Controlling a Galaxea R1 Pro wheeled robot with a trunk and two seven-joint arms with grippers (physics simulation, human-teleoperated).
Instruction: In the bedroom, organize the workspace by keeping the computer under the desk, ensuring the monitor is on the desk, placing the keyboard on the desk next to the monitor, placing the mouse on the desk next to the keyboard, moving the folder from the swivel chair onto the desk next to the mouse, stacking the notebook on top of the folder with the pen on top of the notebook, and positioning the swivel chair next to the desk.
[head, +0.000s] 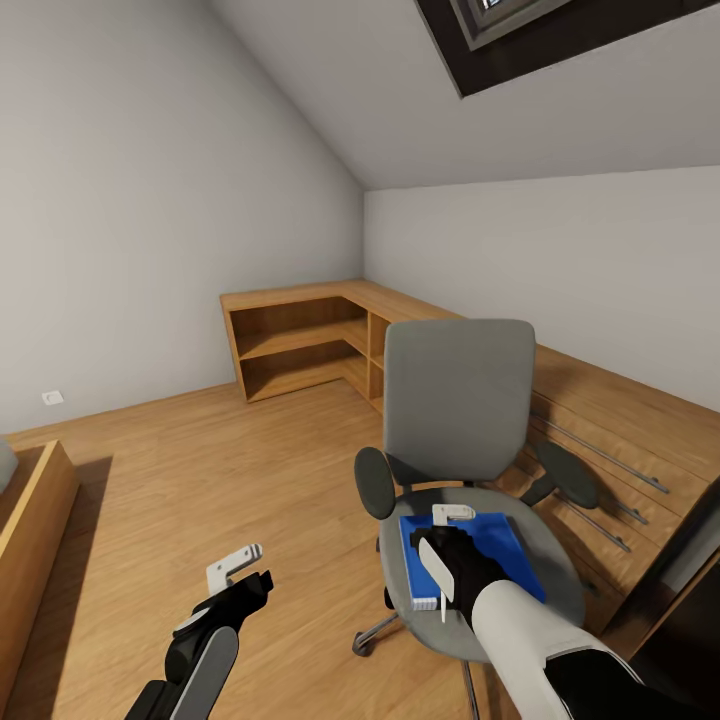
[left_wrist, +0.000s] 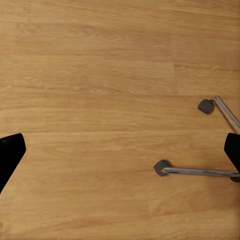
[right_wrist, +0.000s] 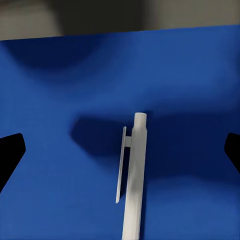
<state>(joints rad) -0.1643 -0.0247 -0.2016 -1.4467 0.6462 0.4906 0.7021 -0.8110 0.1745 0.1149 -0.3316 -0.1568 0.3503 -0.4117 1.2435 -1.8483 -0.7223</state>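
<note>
Right hand (head: 445, 550) spread wide above pen (right_wrist: 134, 180) lying on folder (head: 500, 545), on chair (head: 458, 400) seat. Next: lower, pinch pen. Left hand (head: 235, 570) released, idle beside chair.

I find no text, label, brand, number or sign that I can read in any of my three views. The blue folder (right_wrist: 60, 100) cover is plain, and the white pen (right_wrist: 134, 180) lying on it carries no print I can make out. The small white plate low on the wall (head: 52, 398) is too small for me to tell whether anything is marked on it.
</note>
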